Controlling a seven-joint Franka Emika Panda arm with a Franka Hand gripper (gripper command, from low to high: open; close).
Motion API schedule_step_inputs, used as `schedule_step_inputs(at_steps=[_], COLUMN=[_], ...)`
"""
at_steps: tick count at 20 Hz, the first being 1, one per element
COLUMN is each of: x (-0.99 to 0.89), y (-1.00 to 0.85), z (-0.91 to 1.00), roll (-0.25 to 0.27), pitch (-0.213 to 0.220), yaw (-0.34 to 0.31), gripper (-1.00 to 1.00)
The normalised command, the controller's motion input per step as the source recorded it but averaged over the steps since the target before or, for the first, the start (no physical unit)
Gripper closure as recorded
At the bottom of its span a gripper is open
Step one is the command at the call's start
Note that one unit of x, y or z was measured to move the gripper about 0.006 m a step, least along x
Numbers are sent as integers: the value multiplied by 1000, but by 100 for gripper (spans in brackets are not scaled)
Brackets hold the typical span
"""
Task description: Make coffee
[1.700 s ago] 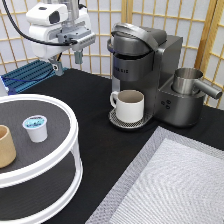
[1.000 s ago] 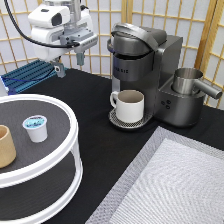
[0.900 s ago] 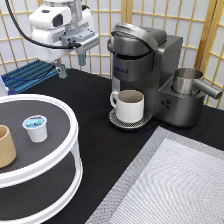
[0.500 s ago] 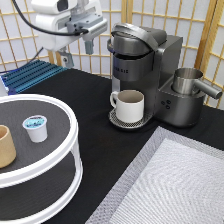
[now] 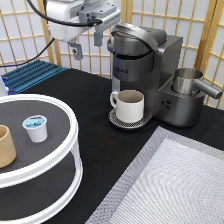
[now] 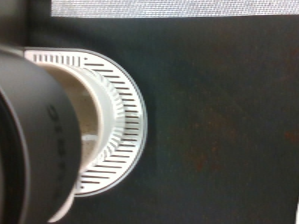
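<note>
Item: gripper [image 5: 86, 44], up at the exterior view's top, just left of the coffee machine [image 5: 150, 70] and about level with its closed lid; fingers spread wide, nothing between them. Change noted: over the last couple of seconds the arm has travelled from the top left, above the blue rack [image 5: 30, 75], toward the machine and risen slightly, so the hand now hangs close beside the brewer's head rather than near the tiered stand. Reading: the work seems to be at an approach to the machine, probably its lid, with no loading done. Item: coffee pod [image 5: 36, 128], white with a blue foil top, upright on the upper shelf of the round white stand [image 5: 70, 125] at the exterior view's lower left, well apart from the gripper; same spot as in the earlier frames, untouched. Item: tan wooden cup [image 5: 5, 146], beside the pod on the same shelf, unmoved. Item: white mug [image 5: 129, 105], on the machine's drip tray [image 5: 117, 121] under the spout, unmoved; the wrist view looks down on the machine's dark head above the mug [image 6: 82, 130] and the slotted tray [image 6: 123, 130]. Item: metal jug [image 5: 187, 82], on the machine's right side, unchanged.
</note>
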Motion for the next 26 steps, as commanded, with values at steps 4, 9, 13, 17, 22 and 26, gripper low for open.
schedule_step_inputs(at_steps=[4, 9, 13, 17, 22, 26], x=[667, 318, 42, 0, 0, 0], y=[0, 9, 176, 416, 537, 676], z=[351, 42, 0, 319, 493, 563], roll=[166, 201, 173, 68, 11, -41], pitch=[89, 19, 6, -3, -45, -82], yaw=[-3, -26, -19, -37, -60, -85], gripper=[-100, -100, -100, -100, -100, -100])
